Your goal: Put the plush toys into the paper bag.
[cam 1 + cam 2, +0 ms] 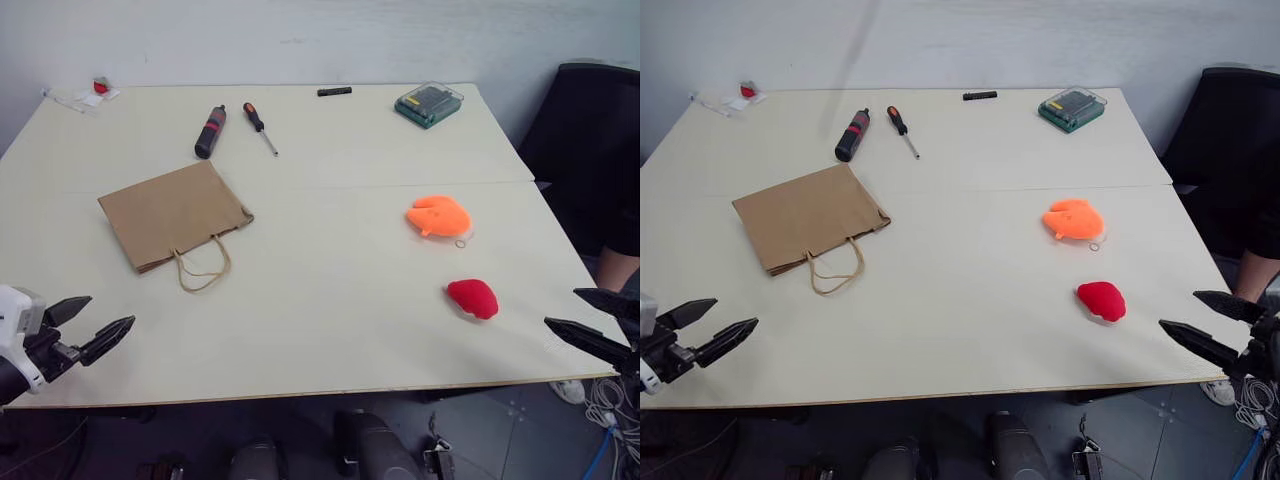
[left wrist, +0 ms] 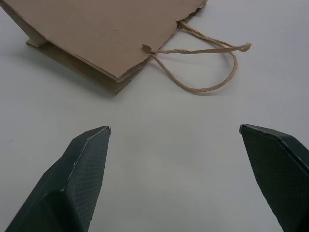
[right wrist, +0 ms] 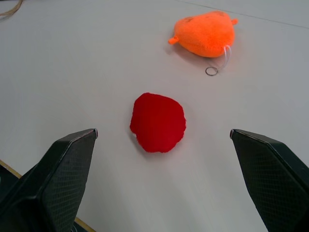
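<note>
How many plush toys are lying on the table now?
2. The orange plush toy lies on the right half of the table, past the middle seam's near side. The red plush toy lies nearer the front edge, apart from it. None seems hidden.

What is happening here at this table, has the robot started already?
Nothing is held yet. The paper bag lies flat on the table, the orange plush toy and the red plush toy lie apart from it. The left gripper hovers open near the bag, the right gripper open near the red toy.
</note>
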Motion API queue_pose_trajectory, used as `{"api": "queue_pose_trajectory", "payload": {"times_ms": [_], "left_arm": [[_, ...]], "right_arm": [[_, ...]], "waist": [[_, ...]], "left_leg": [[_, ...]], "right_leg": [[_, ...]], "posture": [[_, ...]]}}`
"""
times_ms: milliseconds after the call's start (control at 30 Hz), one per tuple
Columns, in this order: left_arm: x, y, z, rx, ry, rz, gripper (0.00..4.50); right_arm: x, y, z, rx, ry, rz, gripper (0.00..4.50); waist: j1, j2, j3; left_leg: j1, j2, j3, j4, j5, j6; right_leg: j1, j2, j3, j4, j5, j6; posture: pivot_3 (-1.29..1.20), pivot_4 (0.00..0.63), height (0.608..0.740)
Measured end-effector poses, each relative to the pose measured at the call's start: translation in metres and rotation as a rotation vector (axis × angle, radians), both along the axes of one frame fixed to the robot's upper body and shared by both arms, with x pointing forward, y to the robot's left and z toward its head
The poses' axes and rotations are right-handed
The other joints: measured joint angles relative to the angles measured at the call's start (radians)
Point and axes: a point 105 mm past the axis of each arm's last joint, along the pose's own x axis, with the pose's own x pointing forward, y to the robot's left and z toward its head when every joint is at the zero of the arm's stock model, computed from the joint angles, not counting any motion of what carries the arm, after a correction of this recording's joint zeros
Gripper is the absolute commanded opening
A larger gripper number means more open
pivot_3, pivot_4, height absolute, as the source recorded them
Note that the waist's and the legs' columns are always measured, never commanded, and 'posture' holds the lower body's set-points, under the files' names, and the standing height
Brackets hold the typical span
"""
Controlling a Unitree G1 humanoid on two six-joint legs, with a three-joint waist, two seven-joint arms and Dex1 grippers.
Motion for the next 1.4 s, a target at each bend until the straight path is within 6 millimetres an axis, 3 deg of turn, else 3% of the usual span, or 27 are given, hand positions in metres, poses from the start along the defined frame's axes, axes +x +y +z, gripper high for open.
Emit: {"api": "queue_pose_trajectory", "payload": {"times_ms": [500,700,867,1067,1233,1333,1400], "left_arm": [[0.008,0.004,-0.005,0.0,0.009,-0.021,4.49],[0.023,-0.009,0.006,0.064,-0.012,-0.118,4.49],[0.048,-0.038,0.027,0.312,-0.029,-0.352,4.49],[0.089,-0.05,0.021,0.511,-0.054,-0.445,4.49],[0.114,-0.057,0.016,0.613,-0.092,-0.498,4.49],[0.126,-0.065,0.012,0.632,-0.106,-0.533,3.91],[0.129,-0.071,0.008,0.637,-0.103,-0.573,3.23]], "right_arm": [[0.005,0.002,0.006,-0.02,-0.032,-0.023,4.5],[0.008,0.006,0.01,-0.026,-0.044,-0.02,4.5],[0.015,0.07,0.03,-0.045,-0.083,0.244,4.5],[0.02,0.136,0.041,-0.051,-0.152,0.493,4.5],[0.022,0.166,0.042,-0.034,-0.181,0.596,4.5],[0.024,0.177,0.044,-0.017,-0.201,0.624,4.5],[0.026,0.183,0.044,-0.004,-0.206,0.635,4.5]], "waist": [[0.001,0.0,0.0],[0.001,0.0,0.0],[0.0,0.001,0.0],[0.002,0.003,0.0],[0.003,0.003,0.0],[0.002,0.003,0.0],[0.0,0.003,0.0]], "left_leg": [[0.0,0.0,0.0,0.0,0.0,0.0],[0.0,0.0,0.001,0.0,0.0,0.0],[0.002,0.0,0.001,0.0,0.002,-0.002],[-0.007,0.0,0.005,0.003,0.003,-0.002],[-0.009,0.0,0.009,0.004,0.003,-0.001],[-0.009,0.0,0.012,0.007,0.003,-0.001],[-0.009,0.001,0.012,0.009,0.003,-0.001]], "right_leg": [[0.0,0.0,0.0,0.0,0.0,0.0],[0.0,0.0,0.0,0.001,0.0,0.0],[0.0,0.0,0.0,0.004,0.0,-0.001],[-0.013,0.001,0.002,0.009,0.0,-0.001],[-0.016,0.002,0.003,0.01,0.0,0.0],[-0.016,0.002,0.004,0.011,0.0,0.0],[-0.016,0.002,0.004,0.013,0.0,0.0]], "posture": [[0.0,0.15,0.74],[0.0,0.15,0.74],[0.0,0.15,0.74],[0.0,0.15,0.74],[0.0,0.15,0.74],[0.0,0.15,0.74],[0.0,0.15,0.74]]}}
